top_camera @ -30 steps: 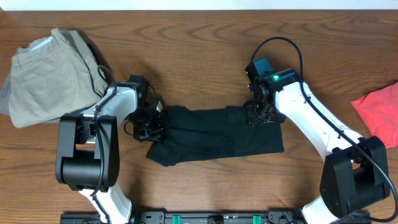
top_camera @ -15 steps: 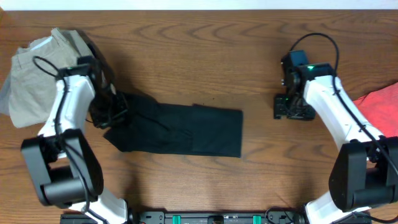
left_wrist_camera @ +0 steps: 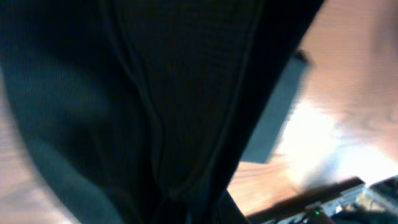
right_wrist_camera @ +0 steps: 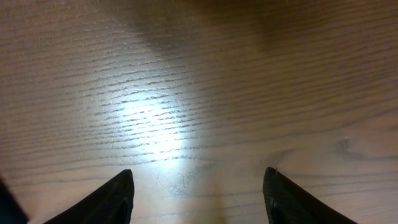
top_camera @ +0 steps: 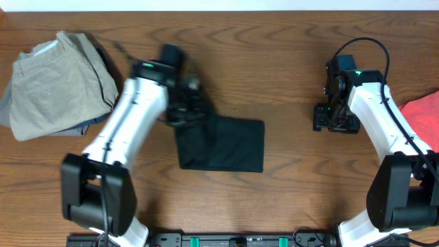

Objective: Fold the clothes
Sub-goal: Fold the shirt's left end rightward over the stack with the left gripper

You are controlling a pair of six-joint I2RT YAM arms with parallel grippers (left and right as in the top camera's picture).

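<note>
So the black T-shirt (top_camera: 226,145) sits about mid-table, bunched into a squarish dark block. Its right and bottom edges look pretty straight, while the top-left corner is pulled up into a peak. The left gripper (top_camera: 188,113) is right on that peak and clamped shut on the fabric. It's motion-blurred from overhead, so the fingers themselves are hard to make out. In the left wrist view the shirt (left_wrist_camera: 124,93) fills almost the whole frame, just black cloth with long creases hanging close to the lens and a sliver of wood showing at the right.

The right gripper (top_camera: 336,121) is well off to the right of the shirt, not touching it, parked over bare table (top_camera: 274,55). In the right wrist view the gripper (right_wrist_camera: 199,190) has its two dark tips standing wide apart, with only wood grain (right_wrist_camera: 186,93) and a bright glare patch between them, so it's open and empty.

Far up-left of the shirt is a heap of khaki trousers (top_camera: 55,82). Far right of it, past the right arm, a red cloth (top_camera: 424,116) pokes in at the edge.
</note>
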